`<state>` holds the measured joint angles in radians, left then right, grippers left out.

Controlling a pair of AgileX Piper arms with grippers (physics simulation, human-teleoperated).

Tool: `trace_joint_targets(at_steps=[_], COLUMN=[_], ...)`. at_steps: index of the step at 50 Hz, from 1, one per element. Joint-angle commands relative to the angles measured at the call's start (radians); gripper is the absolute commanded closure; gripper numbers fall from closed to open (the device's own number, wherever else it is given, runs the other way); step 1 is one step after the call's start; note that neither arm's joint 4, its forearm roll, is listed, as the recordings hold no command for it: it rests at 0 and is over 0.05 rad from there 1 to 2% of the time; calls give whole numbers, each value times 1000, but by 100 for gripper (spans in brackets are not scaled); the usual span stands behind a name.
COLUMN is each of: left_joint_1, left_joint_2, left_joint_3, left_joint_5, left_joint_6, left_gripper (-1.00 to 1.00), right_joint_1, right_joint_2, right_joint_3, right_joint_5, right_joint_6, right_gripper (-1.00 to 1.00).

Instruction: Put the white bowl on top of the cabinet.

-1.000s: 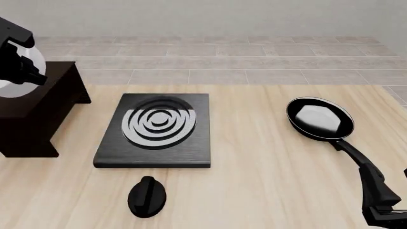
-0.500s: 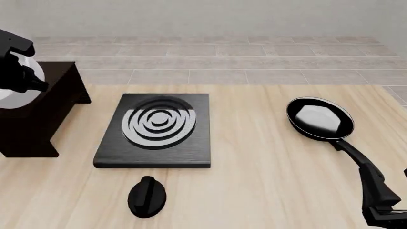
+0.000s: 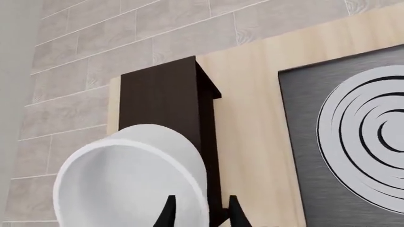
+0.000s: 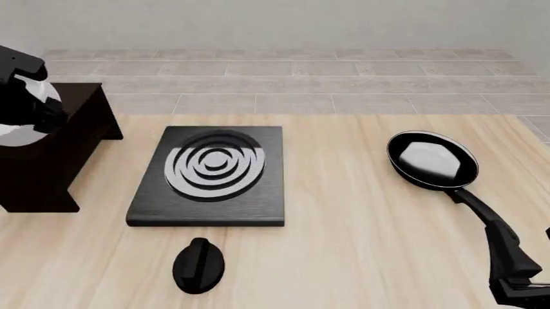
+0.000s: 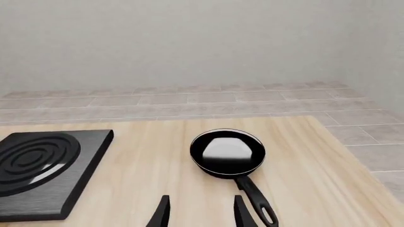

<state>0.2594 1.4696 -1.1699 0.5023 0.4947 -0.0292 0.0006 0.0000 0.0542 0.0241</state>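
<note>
1. Left end effector (image 3: 200,213) raised over the cabinet (image 4: 53,151) at the counter's (image 4: 344,212) far left, fingers apart on either side of the white bowl's (image 3: 129,182) rim; bowl tilted, above the cabinet top.
2. Right end effector (image 5: 200,210) low near the pan (image 5: 227,153) handle, jaws apart, empty.

On my feed both arms render as plain matte black, with no markings, cables or screws that I can make out. The left arm (image 4: 22,84) reads as a chunky, blocky housing with angular edges. The right arm (image 4: 513,267) shows faceted, angular black segments, slimmer along its length. Through the wrist cameras, the left gripper (image 3: 199,213) ends in two thin, tapering black fingers, and the right gripper (image 5: 200,213) has the same slim, pointed black pair.
</note>
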Motion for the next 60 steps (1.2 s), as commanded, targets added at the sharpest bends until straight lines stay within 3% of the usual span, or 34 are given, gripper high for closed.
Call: trace_joint_targets(at_steps=[1, 13, 24, 28, 36, 44, 53, 56, 60], left_joint_1=[39, 41, -24, -60, -66, -51, -104, -100, -138], left_joint_2=[20, -34, -92, -151, -235, -377, -521, -557, -619], left_joint_3=[21, -46, -59, -40, 35, 127, 206, 240, 217], left_joint_5=[-15, -2, 26, 24, -13, -66, -81, -105, -83], left_joint_6=[2, 14, -7, -51, -56, -13, -105, -45, -133], left_gripper=[-100, -100, -100, -100, -100, -100, -100, -100, -100], right_joint_1=[-1, -4, -3, -3, -3, -2, -2, -3, -3], right_joint_2=[0, 0, 0, 0, 0, 0, 0, 0, 0], right_joint_3=[0, 0, 0, 0, 0, 0, 0, 0, 0], right_joint_5=[2, 3, 2, 2, 1, 3, 2, 1, 1], right_joint_6=[0, 5, 5, 4, 3, 2, 1, 1, 2], right_gripper=[-100, -100, -100, -100, -100, -100, -100, -100, -100])
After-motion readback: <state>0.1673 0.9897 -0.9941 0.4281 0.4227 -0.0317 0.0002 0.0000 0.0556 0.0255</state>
